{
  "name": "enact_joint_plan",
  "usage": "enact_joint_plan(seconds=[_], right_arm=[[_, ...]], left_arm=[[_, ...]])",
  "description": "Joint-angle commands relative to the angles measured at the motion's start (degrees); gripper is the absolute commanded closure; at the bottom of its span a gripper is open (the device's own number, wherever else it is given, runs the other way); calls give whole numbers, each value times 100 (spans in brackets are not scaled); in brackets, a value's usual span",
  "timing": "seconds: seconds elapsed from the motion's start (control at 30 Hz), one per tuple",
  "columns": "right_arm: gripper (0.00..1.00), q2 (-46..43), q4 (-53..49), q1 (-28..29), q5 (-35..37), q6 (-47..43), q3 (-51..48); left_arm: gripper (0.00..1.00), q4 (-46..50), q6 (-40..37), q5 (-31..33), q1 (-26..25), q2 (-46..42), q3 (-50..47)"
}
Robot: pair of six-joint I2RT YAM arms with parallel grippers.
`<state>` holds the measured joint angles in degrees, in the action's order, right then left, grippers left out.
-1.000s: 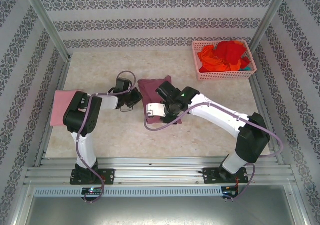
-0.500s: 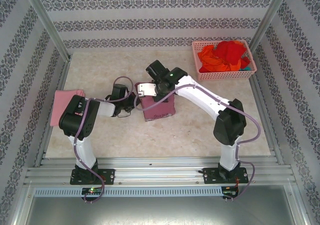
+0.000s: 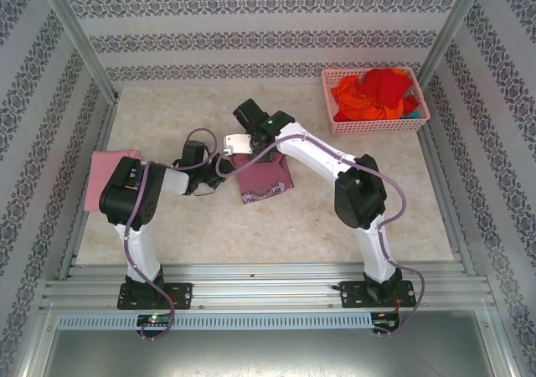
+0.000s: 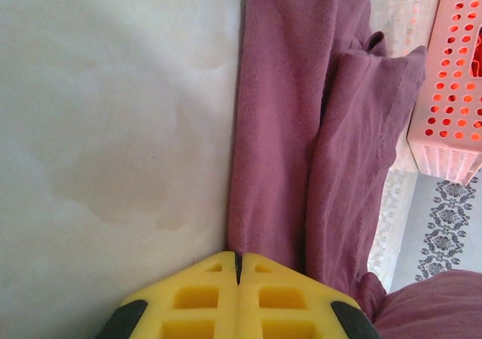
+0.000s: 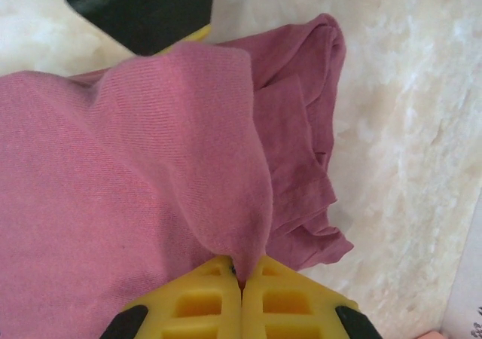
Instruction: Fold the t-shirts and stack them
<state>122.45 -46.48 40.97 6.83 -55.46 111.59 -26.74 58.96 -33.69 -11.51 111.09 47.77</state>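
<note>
Mauve shirt (image 3: 268, 178) lies mid-surface (image 3: 184, 226) from the top cam, with the pink shirt (image 3: 100, 180) parked at 9 o'clock. My worry is that both pinches look thin, so one uneven tug could slip the cloth and wreck the fold.

Left wrist: left tool (image 4: 237, 267) pressed together on the shirt's edge.

Right wrist: right tool (image 5: 241, 270) clamped on a raised fold.

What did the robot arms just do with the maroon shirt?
The right pincer swung away toward the back wall, pulling its pinched fold of the maroon shirt along. The left pincer stayed shut on the shirt; pink shirt and basket stayed put.
</note>
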Motion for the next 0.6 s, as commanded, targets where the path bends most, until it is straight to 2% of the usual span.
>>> enact_joint_plan(seconds=[0.0, 0.57], right_arm=[[100, 147, 375, -62, 167, -21, 242], [100, 700, 1289, -194, 290, 109, 608]], left_arm=[[100, 725, -127, 473, -14, 577, -192], [100, 755, -297, 430, 52, 658, -171]])
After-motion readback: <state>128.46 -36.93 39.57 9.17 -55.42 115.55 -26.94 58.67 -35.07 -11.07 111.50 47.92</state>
